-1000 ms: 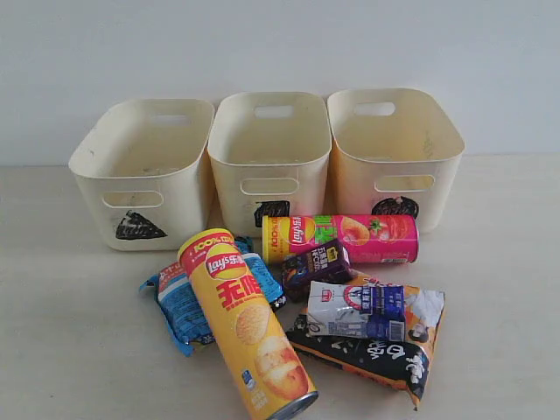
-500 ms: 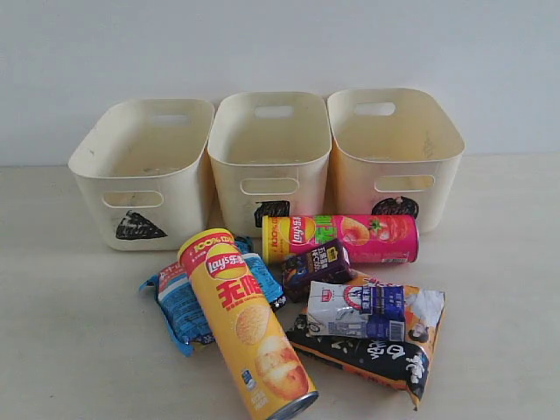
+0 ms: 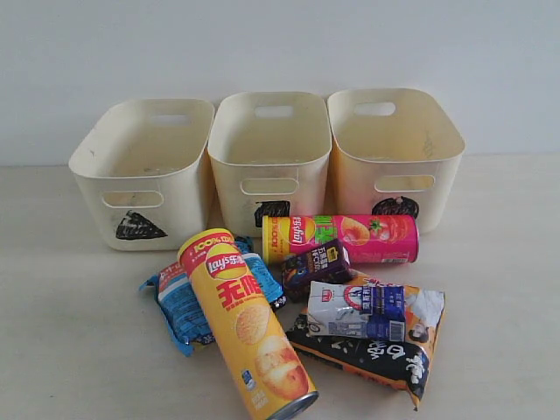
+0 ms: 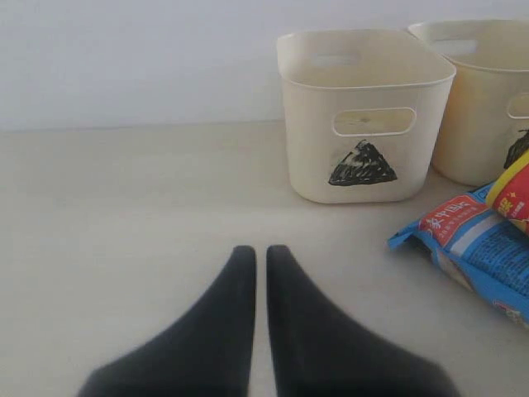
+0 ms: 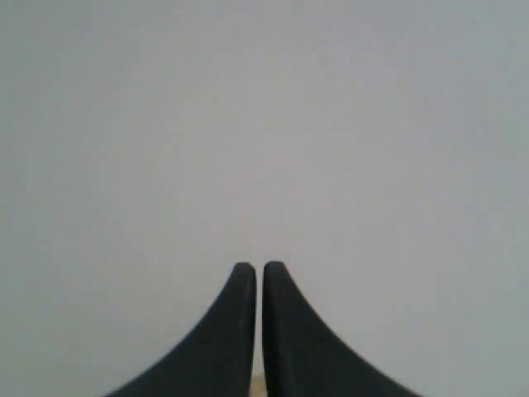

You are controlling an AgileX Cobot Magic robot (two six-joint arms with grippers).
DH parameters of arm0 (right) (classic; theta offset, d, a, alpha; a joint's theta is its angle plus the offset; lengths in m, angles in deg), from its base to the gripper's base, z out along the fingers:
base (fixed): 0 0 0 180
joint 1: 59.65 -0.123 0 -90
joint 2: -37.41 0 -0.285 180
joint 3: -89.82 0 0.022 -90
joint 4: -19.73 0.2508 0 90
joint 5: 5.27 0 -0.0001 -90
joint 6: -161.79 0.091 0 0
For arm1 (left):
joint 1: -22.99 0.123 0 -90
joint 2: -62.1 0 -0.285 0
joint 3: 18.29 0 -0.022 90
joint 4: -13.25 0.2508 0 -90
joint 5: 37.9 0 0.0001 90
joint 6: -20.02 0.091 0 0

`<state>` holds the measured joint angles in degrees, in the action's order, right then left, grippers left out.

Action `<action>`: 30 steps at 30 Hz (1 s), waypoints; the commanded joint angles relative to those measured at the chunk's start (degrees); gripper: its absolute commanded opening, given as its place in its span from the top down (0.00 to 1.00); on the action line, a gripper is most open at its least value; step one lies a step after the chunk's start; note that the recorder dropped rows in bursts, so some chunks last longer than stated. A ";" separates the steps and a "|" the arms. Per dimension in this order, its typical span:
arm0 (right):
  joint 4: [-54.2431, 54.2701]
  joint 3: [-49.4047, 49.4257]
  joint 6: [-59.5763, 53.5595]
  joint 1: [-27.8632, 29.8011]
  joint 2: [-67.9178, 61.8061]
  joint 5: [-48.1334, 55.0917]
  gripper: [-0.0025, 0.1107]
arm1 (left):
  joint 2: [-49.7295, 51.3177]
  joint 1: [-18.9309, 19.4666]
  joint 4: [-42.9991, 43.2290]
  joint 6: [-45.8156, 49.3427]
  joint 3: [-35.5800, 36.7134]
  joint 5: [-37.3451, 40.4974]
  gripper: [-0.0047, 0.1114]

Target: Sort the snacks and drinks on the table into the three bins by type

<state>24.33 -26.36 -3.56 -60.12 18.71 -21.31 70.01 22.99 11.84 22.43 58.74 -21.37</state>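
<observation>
On the beige table (image 3: 70, 350) a yellow Lay's can (image 3: 245, 328) lies across a blue packet (image 3: 179, 306). A pink chip can (image 3: 350, 238) lies on its side behind a dark purple carton (image 3: 317, 265). A white-and-blue carton (image 3: 357, 311) rests on the orange-and-black bag (image 3: 385, 354). Three cream bins stand behind: triangle (image 3: 144, 171), square (image 3: 269, 157), circle (image 3: 394, 153). No arm shows in the exterior view. My left gripper (image 4: 260, 252) is shut and empty, over bare table short of the triangle bin (image 4: 364, 116) and the blue packet (image 4: 475, 252). My right gripper (image 5: 258, 268) is shut, facing a blank wall.
A plain pale wall runs behind the bins. The snacks and drinks lie bunched in one heap at the front centre. Bare tabletop stretches to the left and right of the heap.
</observation>
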 commanded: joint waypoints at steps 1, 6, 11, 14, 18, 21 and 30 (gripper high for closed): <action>-0.38 -6.88 -0.19 -0.06 -10.01 -3.04 0.97 | -0.13 0.00 -0.08 0.26 0.18 -0.23 0.92; -0.38 -15.01 1.35 -0.06 -23.61 -4.92 0.97 | -0.13 0.00 -0.08 0.26 0.18 -0.23 0.92; -0.38 -23.43 2.91 -0.06 -35.42 9.21 0.97 | -0.13 0.00 -0.08 0.26 0.18 -0.23 0.92; -0.75 -28.81 -0.55 -0.06 -42.13 22.83 0.97 | -0.13 0.00 -0.08 0.26 0.18 -0.23 0.92; -0.64 -34.76 -12.89 -0.06 -49.69 39.56 0.97 | -0.13 0.00 -0.08 0.26 0.18 -0.23 0.92; -0.14 -39.46 -19.11 -0.06 -55.56 51.65 0.97 | -0.13 0.00 -0.08 0.26 0.18 -0.23 0.92; 16.84 -49.63 -38.84 -1.63 -65.77 77.86 0.97 | -0.13 0.00 -0.08 0.26 0.18 -0.23 0.92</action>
<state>35.83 -73.80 -35.59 -60.49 -46.26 50.63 70.01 22.99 11.84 22.43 58.74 -21.37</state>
